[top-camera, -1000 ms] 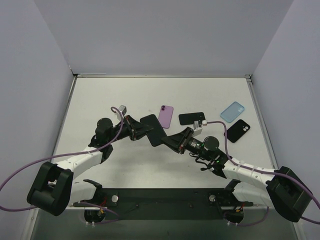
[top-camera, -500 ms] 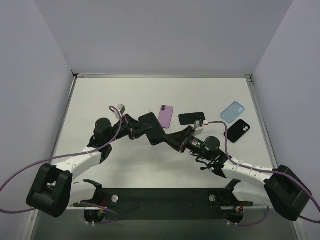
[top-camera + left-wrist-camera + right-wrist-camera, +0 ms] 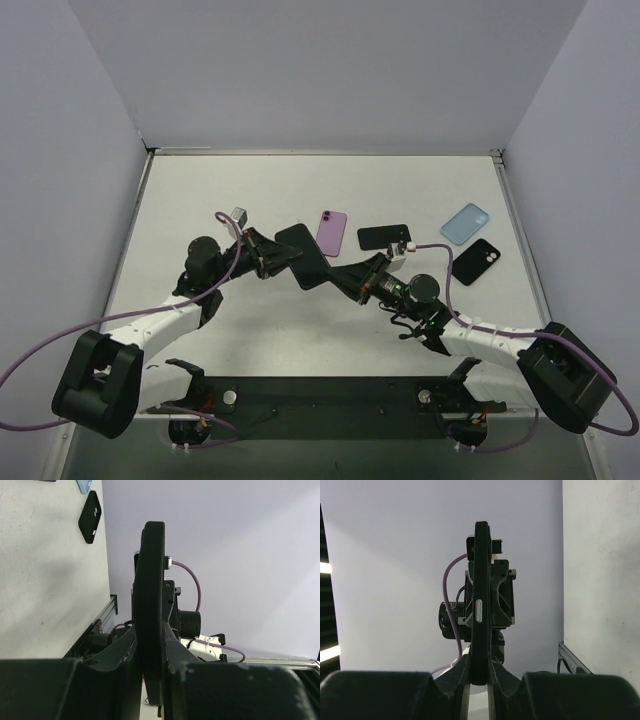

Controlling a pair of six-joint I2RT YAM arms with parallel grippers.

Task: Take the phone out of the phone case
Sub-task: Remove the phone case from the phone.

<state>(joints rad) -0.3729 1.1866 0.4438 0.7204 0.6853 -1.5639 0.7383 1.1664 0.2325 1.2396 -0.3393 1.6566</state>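
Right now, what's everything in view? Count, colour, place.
phone in case: 1, black, centre, raised between both arms
purple phone: 1, purple, flat, just behind the held one
black phone: 1, black, flat, right of the purple one
blue case: 1, light blue, far right
black case: 1, black, right, nearer than the blue one
table: 1, white
left end effector: 1, black, shut on phone in case
right end effector: 1, black, shut on phone in case

The cased phone [image 3: 303, 256] sits slightly farther left and farther back than a second ago. The right pincer [image 3: 343, 278] reaches after it, apparently tightening on its edge, while the left pincer [image 3: 272, 258] keeps its hold.
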